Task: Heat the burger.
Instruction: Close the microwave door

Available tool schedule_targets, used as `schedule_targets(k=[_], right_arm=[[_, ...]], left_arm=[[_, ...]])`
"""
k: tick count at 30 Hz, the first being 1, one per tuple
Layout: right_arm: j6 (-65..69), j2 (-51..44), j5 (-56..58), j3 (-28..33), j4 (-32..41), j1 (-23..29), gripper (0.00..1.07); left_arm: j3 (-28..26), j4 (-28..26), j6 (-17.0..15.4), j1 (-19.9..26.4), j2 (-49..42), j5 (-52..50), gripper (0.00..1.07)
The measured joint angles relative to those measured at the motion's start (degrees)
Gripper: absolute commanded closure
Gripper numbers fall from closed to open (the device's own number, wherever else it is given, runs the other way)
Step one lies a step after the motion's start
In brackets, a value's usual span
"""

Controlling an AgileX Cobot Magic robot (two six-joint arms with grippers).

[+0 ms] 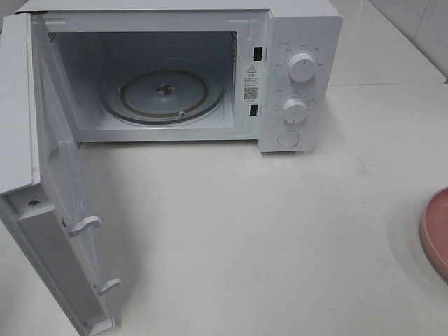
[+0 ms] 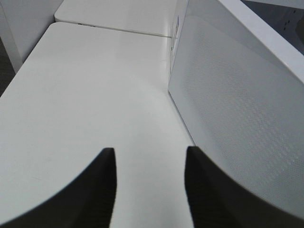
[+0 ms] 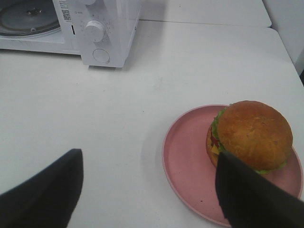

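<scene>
Burger (image 3: 250, 135) on plate (image 3: 190, 164): soft, tall, stack may slip; grip bun sides; both claws apart, empty.

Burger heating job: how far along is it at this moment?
Done: the microwave door stands wide open, and the glass turntable inside is bare. In hand: nothing is gripped; the right gripper is open above the table near the burger, which sits on its pink plate. The left gripper holds nothing beside the door. Left: pick up the burger, load it, close the door, start heating.
</scene>
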Motion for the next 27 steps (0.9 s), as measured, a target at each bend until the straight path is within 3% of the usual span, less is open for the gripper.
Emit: schedule_targets(k=[1, 2, 3, 12, 19, 27], right_arm=[[0.0, 0.0, 0.0, 0.0, 0.0, 0.0, 0.31], [0.0, 0.0, 0.0, 0.0, 0.0, 0.0, 0.31], [0.0, 0.0, 0.0, 0.0, 0.0, 0.0, 0.31], [0.0, 0.0, 0.0, 0.0, 0.0, 0.0, 0.31], [0.0, 0.0, 0.0, 0.0, 0.0, 0.0, 0.31], [0.0, 0.0, 0.0, 0.0, 0.0, 0.0, 0.31]], left_arm=[[0.0, 0.0, 0.0, 0.0, 0.0, 0.0, 0.84], [0.2, 0.0, 0.0, 0.0, 1.9, -2.1, 0.99], [0.6, 0.0, 0.0, 0.0, 2.9, -3.3, 1.07], [7.7, 0.0, 0.1, 0.0, 10.6, -19.7, 1.07], [15.8, -1.5, 3.7, 0.0, 17.8, -43.0, 1.07], [19.1, -0.9, 4.1, 0.0, 27.6, -61.5, 1.07]])
